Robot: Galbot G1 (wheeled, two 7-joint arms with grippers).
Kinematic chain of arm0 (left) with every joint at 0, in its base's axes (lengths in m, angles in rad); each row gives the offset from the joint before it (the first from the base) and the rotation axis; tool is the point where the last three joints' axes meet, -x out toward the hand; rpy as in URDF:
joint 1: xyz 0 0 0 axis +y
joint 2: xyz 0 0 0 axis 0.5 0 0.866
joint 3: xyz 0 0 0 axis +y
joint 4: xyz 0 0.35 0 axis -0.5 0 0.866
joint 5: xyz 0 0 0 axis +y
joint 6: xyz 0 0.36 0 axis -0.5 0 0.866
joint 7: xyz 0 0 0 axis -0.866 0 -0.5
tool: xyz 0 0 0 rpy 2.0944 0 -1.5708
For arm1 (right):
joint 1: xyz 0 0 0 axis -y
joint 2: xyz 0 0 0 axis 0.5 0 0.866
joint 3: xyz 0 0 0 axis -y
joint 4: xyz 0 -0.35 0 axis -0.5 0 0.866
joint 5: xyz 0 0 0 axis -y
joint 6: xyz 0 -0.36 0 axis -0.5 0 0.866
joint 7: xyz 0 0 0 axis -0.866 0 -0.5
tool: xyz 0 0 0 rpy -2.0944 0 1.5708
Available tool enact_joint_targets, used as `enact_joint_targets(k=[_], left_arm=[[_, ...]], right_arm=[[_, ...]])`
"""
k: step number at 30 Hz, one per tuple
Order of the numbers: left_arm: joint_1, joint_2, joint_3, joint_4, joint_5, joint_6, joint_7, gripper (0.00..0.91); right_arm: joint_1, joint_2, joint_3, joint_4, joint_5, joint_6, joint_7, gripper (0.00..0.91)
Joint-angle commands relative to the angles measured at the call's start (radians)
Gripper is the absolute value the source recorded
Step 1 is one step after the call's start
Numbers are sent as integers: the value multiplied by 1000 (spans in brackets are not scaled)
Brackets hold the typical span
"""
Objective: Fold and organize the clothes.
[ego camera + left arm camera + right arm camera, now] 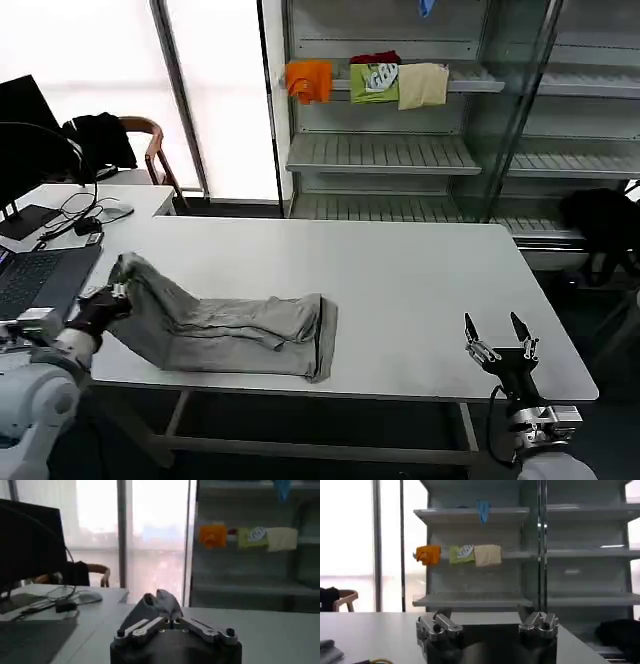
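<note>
The clothes (240, 330), a light grey shirt, lie folded into a long strip across the front left of the white table (420, 290). My left gripper (116, 293) is at the strip's left end, shut on a bunched fold of it and holding that end slightly raised. In the left wrist view the grey cloth (159, 604) rises from between the closed tips of the left gripper (170, 619). My right gripper (497, 334) hovers open over the table's front right corner, far from the shirt, with nothing between its fingers (441, 616).
A laptop (40, 275), cables and a monitor (25, 115) crowd the left desk, close to my left arm. Shelves (380, 150) behind the table hold small orange (309, 79), green (374, 82) and cream (423, 84) garments. A black garment (600, 215) sits at the far right.
</note>
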Motion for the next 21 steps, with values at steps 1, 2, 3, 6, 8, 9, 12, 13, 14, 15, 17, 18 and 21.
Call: enact_joint_targets(k=[1, 2, 3, 6, 8, 9, 12, 13, 14, 15, 17, 18, 21], left_arm=[[-183, -153, 429, -77, 105, 42, -59, 0], [-187, -167, 441, -73, 112, 42, -61, 0], [-193, -189, 477, -61, 132, 42, -65, 0], [-202, -233, 531, -33, 177, 38, -66, 0], [-208, -251, 555, -20, 190, 37, -68, 0], [-213, -261, 567, 4, 195, 35, -68, 0], [-216, -280, 589, 28, 211, 32, -66, 0], [-214, -283, 596, 31, 214, 31, -66, 0], [-211, -285, 600, 33, 215, 30, -65, 0], [-208, -288, 606, 34, 221, 29, -64, 0], [-203, -291, 616, 39, 234, 27, -62, 0], [-201, -291, 619, 45, 240, 24, -60, 10], [-201, -290, 631, 57, 254, 17, -50, 10]], right_arm=[[4, 5, -2, 7, -6, -7, 0, 907], [4, 6, -2, 7, -7, -7, 0, 907], [4, 6, -2, 7, -7, -7, 0, 907], [5, 5, -2, 2, -6, -7, 0, 907], [7, 6, -3, 1, -7, -8, 0, 907], [10, 8, -5, 2, -9, -10, 0, 907], [14, 11, -9, 4, -13, -12, 0, 907], [15, 10, -10, 5, -14, -12, 0, 907], [15, 10, -10, 4, -13, -12, 0, 907], [16, 9, -9, 3, -13, -12, 0, 907], [17, 9, -10, 1, -12, -12, 0, 907], [17, 9, -11, -1, -12, -12, 0, 907], [18, 11, -16, 0, -13, -12, -1, 907]])
